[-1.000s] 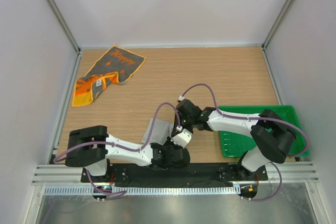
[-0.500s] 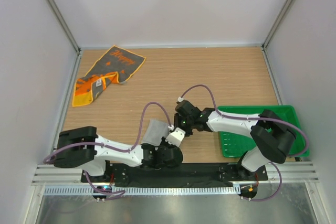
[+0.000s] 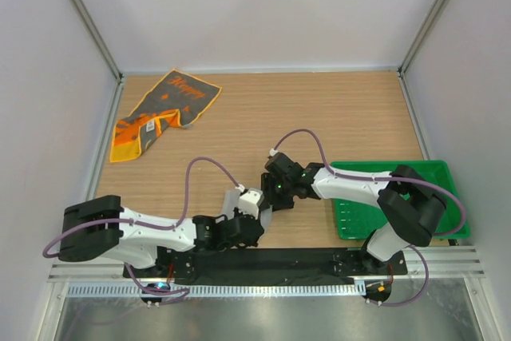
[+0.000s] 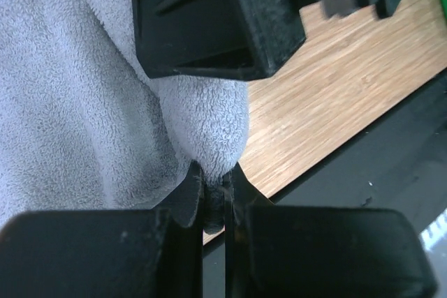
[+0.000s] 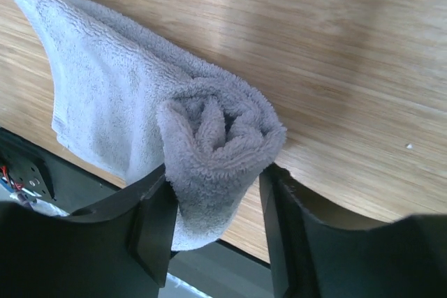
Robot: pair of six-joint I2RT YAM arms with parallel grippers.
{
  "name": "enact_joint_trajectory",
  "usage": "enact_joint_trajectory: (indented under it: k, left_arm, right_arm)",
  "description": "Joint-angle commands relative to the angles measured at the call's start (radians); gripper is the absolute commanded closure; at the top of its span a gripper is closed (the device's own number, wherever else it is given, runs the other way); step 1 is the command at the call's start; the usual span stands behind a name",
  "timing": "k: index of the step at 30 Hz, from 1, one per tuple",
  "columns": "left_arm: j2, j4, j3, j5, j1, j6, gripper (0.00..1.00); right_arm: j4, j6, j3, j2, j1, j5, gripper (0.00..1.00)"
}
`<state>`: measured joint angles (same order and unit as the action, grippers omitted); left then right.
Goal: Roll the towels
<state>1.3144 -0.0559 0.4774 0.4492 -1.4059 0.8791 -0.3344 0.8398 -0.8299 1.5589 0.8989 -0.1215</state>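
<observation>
Two towels lie well apart: the dark grey towel [image 3: 164, 109] is spread at the far left of the table [image 3: 335, 109], and the light grey towel [image 5: 126, 95] is at the near edge. The left gripper [image 4: 213, 197] is clamped tight on its fold. The right gripper [image 5: 213, 221] straddles its rolled end, grip unclear.

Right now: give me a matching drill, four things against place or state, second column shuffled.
1 grey towel
2 printed towel
3 tray
4 left gripper

a far left corner, unrolled
b shut, pinching cloth
c partly rolled at the near edge
d green, near right

Pairs: 1-c, 2-a, 3-d, 4-b
</observation>
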Motion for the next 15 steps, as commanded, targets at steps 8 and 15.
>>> enact_joint_trajectory:
  k: [8,15]
  left_arm:
    - [-0.072,-0.159,-0.117,-0.136,0.07,0.101,1.0]
    - [-0.148,-0.191,-0.197,-0.185,0.145,0.169,1.0]
  right_arm:
    - [-0.069,-0.047,-0.083,-0.019,-0.052,0.065,0.26]
    - [-0.068,-0.07,-0.127,-0.075,-0.089,0.077,0.07]
